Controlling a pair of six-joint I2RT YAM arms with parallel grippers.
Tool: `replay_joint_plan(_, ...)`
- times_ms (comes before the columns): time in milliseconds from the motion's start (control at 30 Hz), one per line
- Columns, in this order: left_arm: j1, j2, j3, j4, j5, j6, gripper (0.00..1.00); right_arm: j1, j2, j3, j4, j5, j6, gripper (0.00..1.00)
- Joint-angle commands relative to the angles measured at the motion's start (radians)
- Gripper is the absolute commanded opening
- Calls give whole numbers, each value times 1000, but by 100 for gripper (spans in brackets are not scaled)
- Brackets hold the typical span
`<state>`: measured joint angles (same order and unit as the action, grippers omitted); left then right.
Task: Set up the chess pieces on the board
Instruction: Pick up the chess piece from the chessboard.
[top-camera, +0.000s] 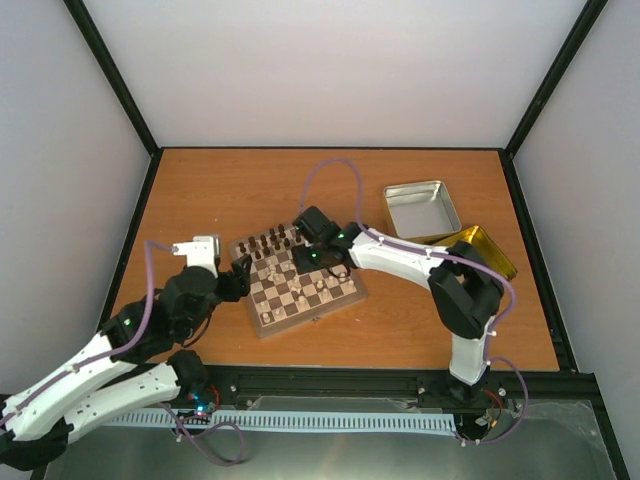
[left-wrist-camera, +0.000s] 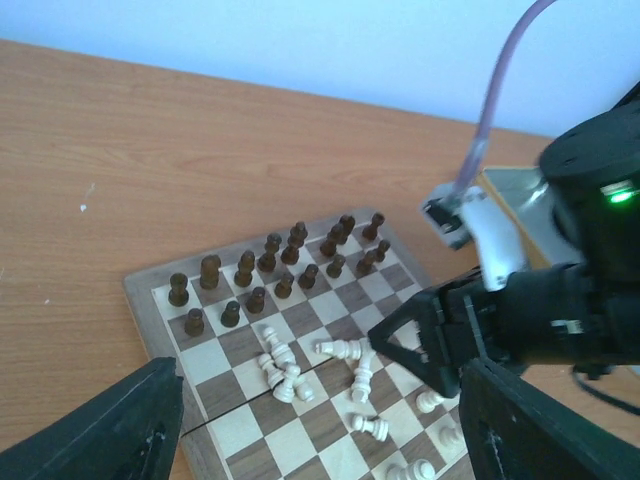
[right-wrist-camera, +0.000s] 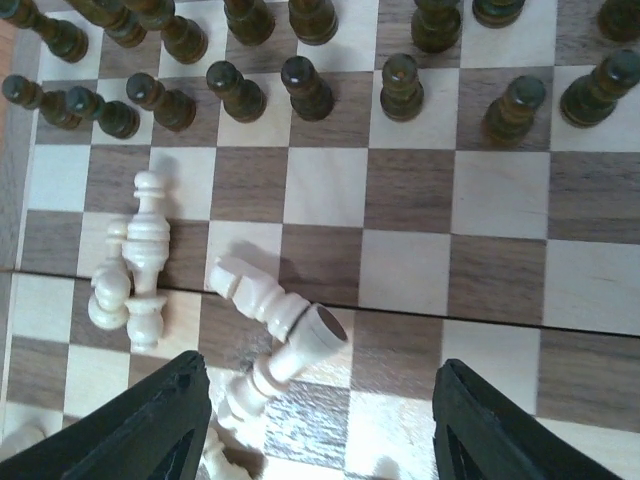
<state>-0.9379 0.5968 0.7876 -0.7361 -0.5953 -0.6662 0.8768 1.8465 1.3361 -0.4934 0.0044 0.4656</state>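
Lying toppled on the middle squares in the right wrist view, the chess pieces (right-wrist-camera: 270, 300) are off their feet. Two long ones cross each other and a small cluster touches at the left. The right claw (right-wrist-camera: 322, 380) hangs just above them, spread wide and holding nothing. Behind them the dark chessmen (right-wrist-camera: 305, 88) stand upright in their rows on the board (right-wrist-camera: 420, 270). I judge the pale men to be light, stiff turned wood, smooth and round, so likely to roll or skid away from a pinch. The safest hold looks to be across the narrow stem below the head, starting with one that lies clear of its neighbours.

The left wrist view shows the left claw (left-wrist-camera: 320, 375) agape too, empty, at the board's near side. More pale men are scattered flat below it, and a few stand near the lower right.

From the top view, the board sits mid-desk (top-camera: 220, 190) with one claw at its left edge and the other over its far half. A silver tin (top-camera: 421, 208) lies open well off to the right, showing only bare metal inside. A gold-toned tray (top-camera: 490, 250) just beside it is partly hidden by the right arm, so I cannot tell what it holds.
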Motion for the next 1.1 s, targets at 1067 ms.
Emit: replay_joint_plan(1067,4,-107,-15,-23,-27,11,78,105,188,110,-80,119,331,31)
